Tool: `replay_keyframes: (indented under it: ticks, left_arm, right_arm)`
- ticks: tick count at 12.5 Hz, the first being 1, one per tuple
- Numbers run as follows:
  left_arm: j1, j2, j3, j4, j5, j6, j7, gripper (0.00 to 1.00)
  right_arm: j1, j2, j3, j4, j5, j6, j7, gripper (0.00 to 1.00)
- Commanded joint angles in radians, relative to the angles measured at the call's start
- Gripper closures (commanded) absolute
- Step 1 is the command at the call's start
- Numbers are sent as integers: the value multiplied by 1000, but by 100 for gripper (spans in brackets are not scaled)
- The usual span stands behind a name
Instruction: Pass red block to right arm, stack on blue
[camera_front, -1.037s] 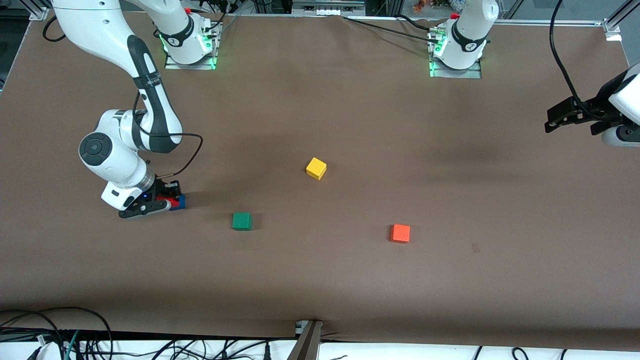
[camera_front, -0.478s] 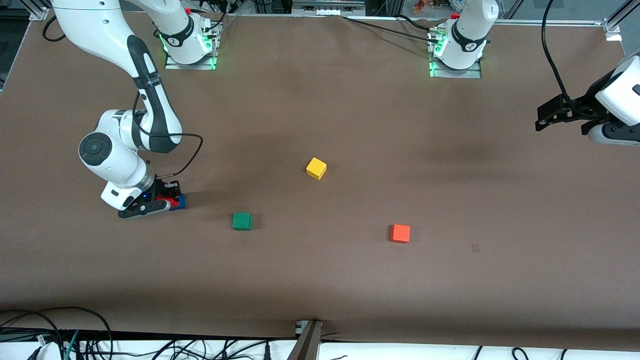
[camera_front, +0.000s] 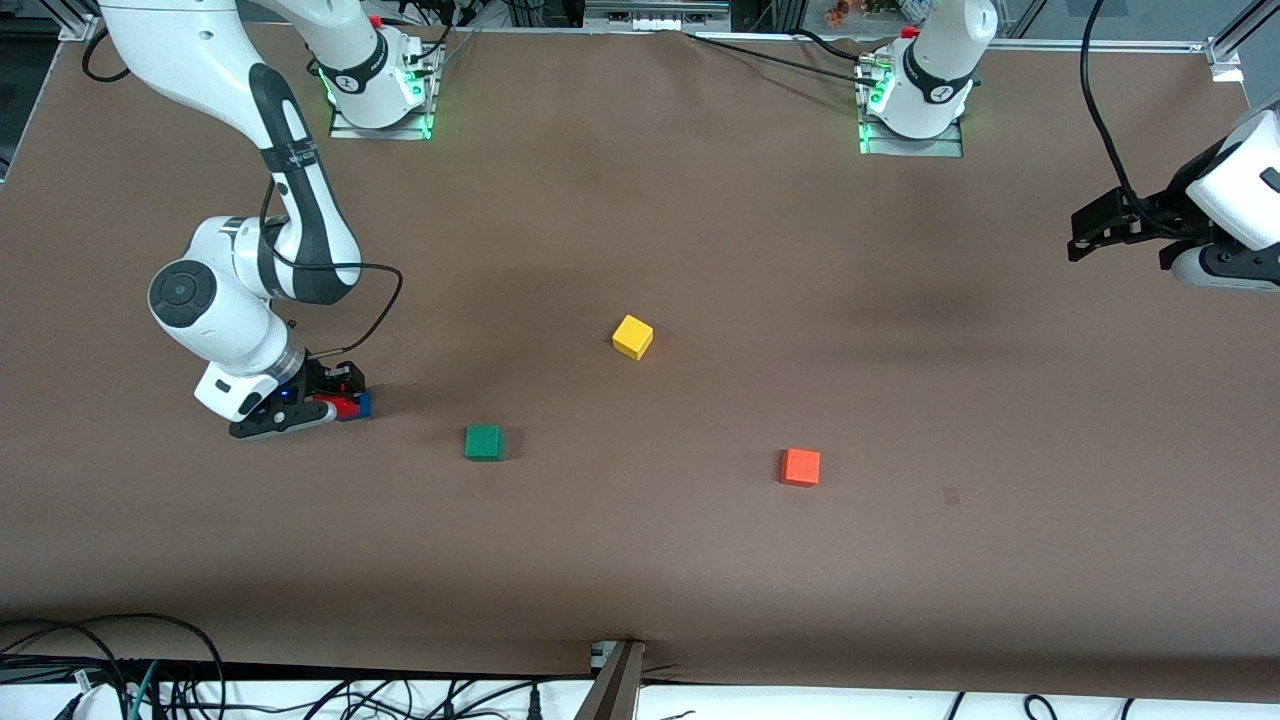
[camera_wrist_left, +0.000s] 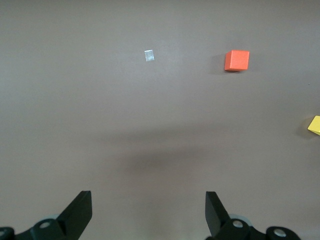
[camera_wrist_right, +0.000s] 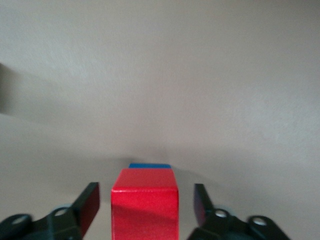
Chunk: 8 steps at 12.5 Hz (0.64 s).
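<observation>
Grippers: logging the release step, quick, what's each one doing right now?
Left gripper: open, holding nothing, over bare table at its arm's end.
Right gripper: open, fingers clear of the red block, which sits on the blue block.

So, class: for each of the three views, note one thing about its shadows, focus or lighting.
Front view: evenly lit, with soft dark patches on the table and green lights glowing at both arm bases. Left wrist view: sharp, a broad soft shadow on the table ahead of the open left end effector. Right wrist view: the red block fairly crisp, the table past it washed out.
</observation>
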Motion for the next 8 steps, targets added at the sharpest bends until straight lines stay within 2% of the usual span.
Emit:
replay_keyframes:
  ticks: [1, 4, 8]
  left_arm:
    - [3, -10, -3, 9, -11, -20, -7, 0]
    - [3, -11, -3, 9, -11, -21, -7, 0]
    - [11, -11, -3, 9, -11, -23, -5, 0]
  right_arm:
    - [2, -27, -3, 65, -19, -119, 7, 0]
    - [2, -46, -6, 173, -19, -312, 10, 0]
    - [-5, -49, -32, 360, -21, -645, 7, 0]
